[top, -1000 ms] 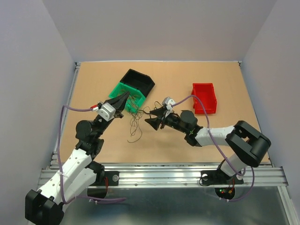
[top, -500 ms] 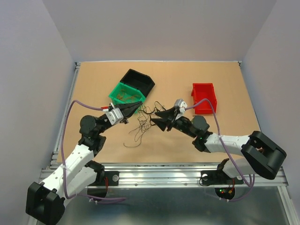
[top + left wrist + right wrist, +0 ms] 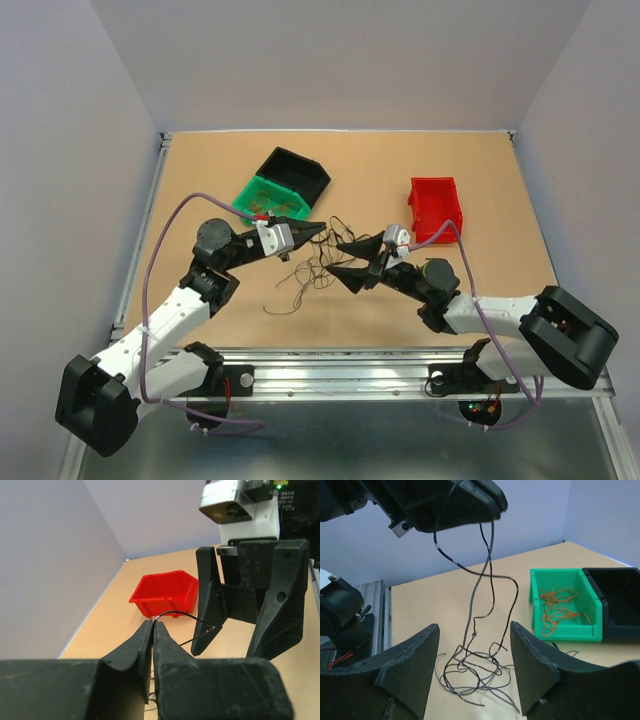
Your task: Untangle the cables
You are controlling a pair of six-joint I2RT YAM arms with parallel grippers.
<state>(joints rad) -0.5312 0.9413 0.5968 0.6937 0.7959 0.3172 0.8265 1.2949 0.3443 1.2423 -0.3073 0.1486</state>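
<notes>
The cables [image 3: 308, 272] are thin black and grey wires in a loose tangle on the table between my two grippers. My left gripper [image 3: 318, 231] is shut on a black strand and holds it up, so two strands hang from its tips down to the tangle [image 3: 475, 672]. In the left wrist view the left gripper [image 3: 152, 626] pinches the black wire [image 3: 176, 613] at its tips. My right gripper [image 3: 341, 262] is open and empty, facing the left gripper. Its jaws stand wide apart either side of the hanging strands in the right wrist view [image 3: 474, 627].
A green bin [image 3: 256, 194] holding orange-red wires [image 3: 559, 607] stands at the back left, against a black bin [image 3: 297, 172]. A red bin [image 3: 436, 209] stands at the right. Purple arm cables loop beside both arms.
My left gripper has swung right and come down, holding black strands up out of the tangle. My right gripper has shifted slightly right and now faces it.
</notes>
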